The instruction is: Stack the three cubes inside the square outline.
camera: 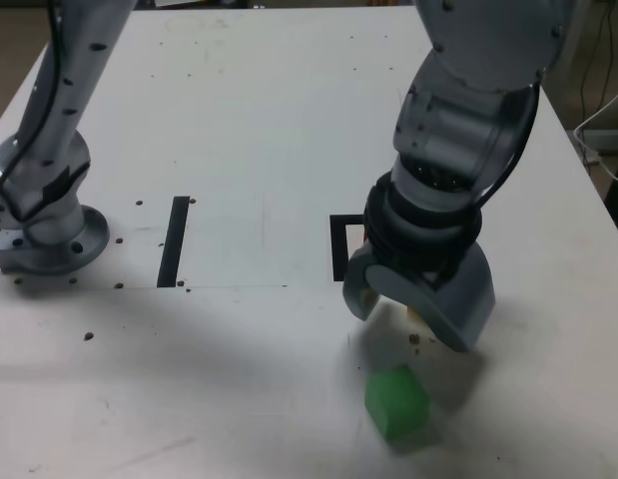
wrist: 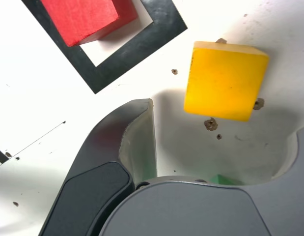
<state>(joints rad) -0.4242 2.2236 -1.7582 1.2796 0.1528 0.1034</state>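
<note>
In the wrist view the yellow cube (wrist: 224,81) lies flat on the white table, just beyond the tips of my gripper (wrist: 223,123), whose jaws stand wide apart and touch nothing. The red cube (wrist: 85,17) sits inside the square outline (wrist: 127,64), off to one side of the yellow cube. In the exterior view my gripper (camera: 410,317) hangs low over the table and covers the yellow and red cubes and most of the square outline (camera: 341,244). The green cube (camera: 396,401) rests alone near the front edge, just in front of the gripper.
A straight black strip (camera: 174,239) lies on the table at the exterior view's left. The arm's base (camera: 49,235) is bolted to the left of it, near the left edge. Small dark specks dot the tabletop. The table's right edge (camera: 603,190) runs close behind the arm.
</note>
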